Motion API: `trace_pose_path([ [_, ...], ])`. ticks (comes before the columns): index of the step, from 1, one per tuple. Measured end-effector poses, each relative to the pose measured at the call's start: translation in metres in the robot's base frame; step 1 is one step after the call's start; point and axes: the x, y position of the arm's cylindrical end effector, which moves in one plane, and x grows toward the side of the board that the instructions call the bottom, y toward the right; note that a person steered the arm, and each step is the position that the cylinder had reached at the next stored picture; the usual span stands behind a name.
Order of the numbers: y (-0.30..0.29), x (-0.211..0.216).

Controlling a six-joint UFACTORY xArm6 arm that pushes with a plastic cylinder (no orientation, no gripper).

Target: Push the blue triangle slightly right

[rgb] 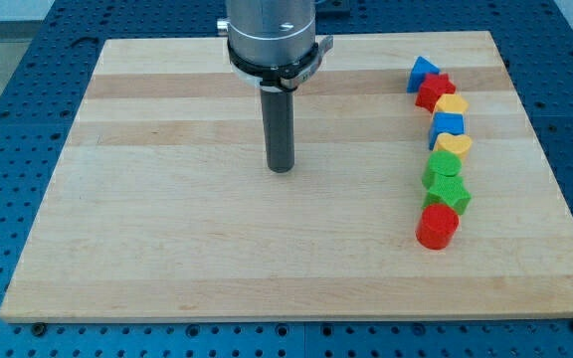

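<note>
We find no text, label, brand, number or sign that we can read anywhere in this view. The wooden worktop (pixel 167 249) carries only its grain, with no markings. The coloured blocks at the view's right, from the blue triangle (pixel 423 73) down to the red cylinder (pixel 437 227), show plain faces with no lettering. The metal collar (pixel 273 45) above our rod bears nothing we can make out either.
</note>
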Motion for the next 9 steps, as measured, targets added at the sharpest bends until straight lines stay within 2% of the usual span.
trace_pose_path([
  [1,-0.003,-0.010],
  [2,-0.009,-0.045],
  [4,0.024,-0.128],
  [9,0.115,-0.149],
])
